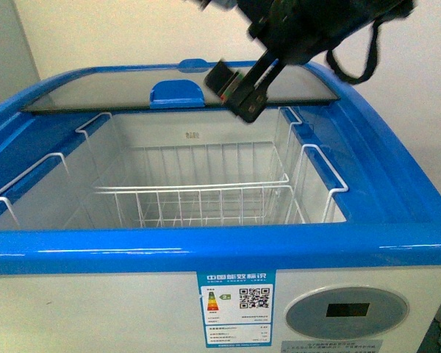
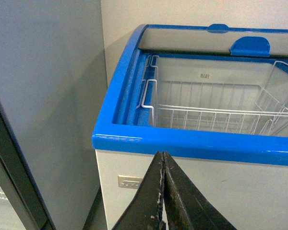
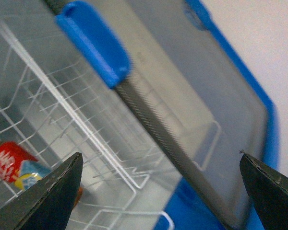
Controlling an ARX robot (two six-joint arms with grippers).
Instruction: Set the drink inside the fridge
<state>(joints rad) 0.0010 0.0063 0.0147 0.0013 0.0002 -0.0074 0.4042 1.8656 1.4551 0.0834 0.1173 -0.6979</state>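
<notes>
Front view shows the fridge (image 1: 206, 243) open, right gripper (image 1: 239, 92) above its far rim, jaws spread wide and empty. Left gripper (image 2: 162, 191) jaws meet. The drink (image 3: 12, 165), blurred, seemingly lies in a wire basket (image 3: 86, 143).

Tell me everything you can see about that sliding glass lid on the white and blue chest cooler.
The glass lid is a clear pane with a dark edge strip and a blue plastic handle on its near edge. It lies slid toward the back wall on the fridge's blue rim, leaving the front open over the white wire baskets. The right gripper hangs open just above its front edge; contact cannot be told.
</notes>
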